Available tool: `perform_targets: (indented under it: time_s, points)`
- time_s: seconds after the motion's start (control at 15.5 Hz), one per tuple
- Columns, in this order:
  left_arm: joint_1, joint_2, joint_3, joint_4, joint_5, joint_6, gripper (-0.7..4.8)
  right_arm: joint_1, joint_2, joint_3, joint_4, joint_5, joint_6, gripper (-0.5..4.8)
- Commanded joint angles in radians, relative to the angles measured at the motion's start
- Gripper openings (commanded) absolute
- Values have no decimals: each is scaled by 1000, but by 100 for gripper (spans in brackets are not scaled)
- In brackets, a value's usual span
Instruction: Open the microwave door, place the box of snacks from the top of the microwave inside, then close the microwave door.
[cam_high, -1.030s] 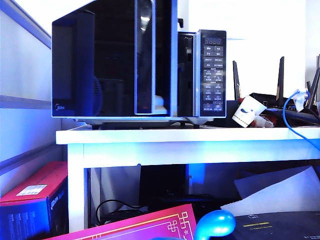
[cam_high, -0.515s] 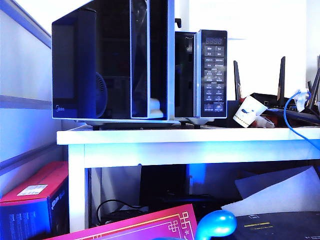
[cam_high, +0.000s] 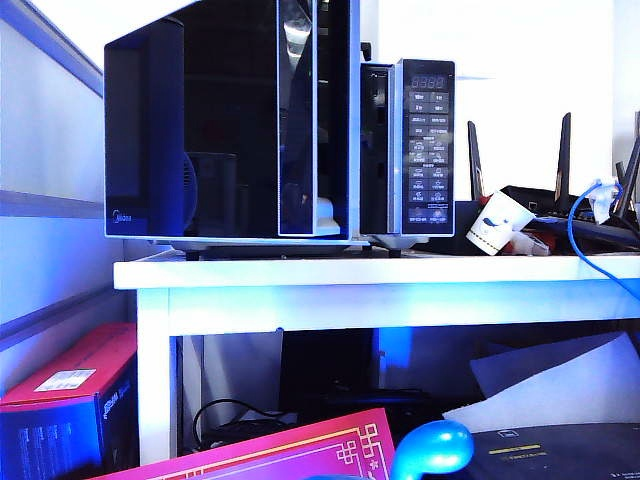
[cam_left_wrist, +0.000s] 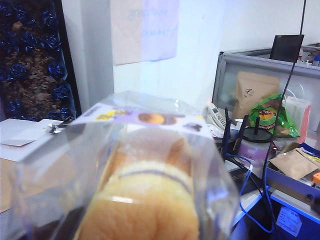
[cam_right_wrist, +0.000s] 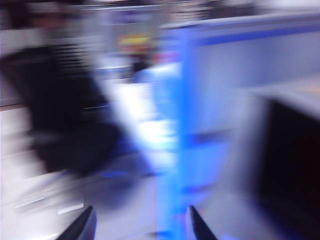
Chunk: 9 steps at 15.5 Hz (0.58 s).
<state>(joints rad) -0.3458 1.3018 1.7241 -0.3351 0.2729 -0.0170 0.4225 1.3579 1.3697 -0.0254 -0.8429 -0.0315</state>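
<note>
We can make out only a small blue logo, too faint to spell, at the lower left corner of the microwave door (cam_high: 210, 130). The button panel (cam_high: 427, 150) carries a lit display and key labels, none legible to us. The right wrist view is blurred.

Right end effector (cam_right_wrist: 141, 222) has fingers parted with nothing between; left end effector is unseen.
</note>
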Motion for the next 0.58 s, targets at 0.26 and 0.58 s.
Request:
perform_targets:
  time_s: [0.26,0.58]
  points:
    - [-1,-6,5,29,1,2,277,-1,71,5,23,529,-160,238]
    - [-1,-6,5,29,1,2,277,0,129,4,-53,487,-159,237]
